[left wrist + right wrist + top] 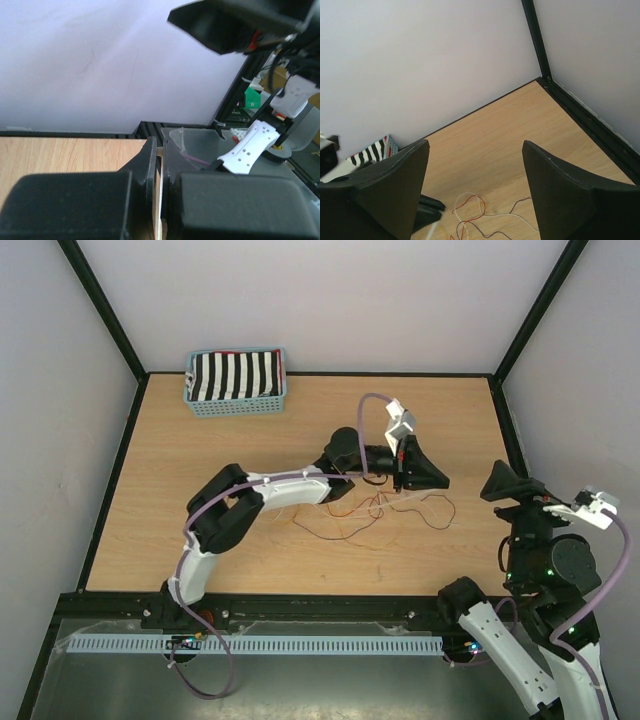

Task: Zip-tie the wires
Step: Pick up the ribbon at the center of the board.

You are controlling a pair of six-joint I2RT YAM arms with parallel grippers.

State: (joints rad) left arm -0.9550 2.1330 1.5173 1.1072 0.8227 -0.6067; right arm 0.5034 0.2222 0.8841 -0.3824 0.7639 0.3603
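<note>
Right pincer point(475, 145) wide apart; wires point(469, 195) partly out of frame below.

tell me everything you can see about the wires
The wires are a few hair-thin, limp strands in orange-red, black and pale white. They lie loose in overlapping loops, spread out rather than gathered, on the wooden table, right of centre. The left gripper is at their far edge; whether it touches them cannot be told.
</note>
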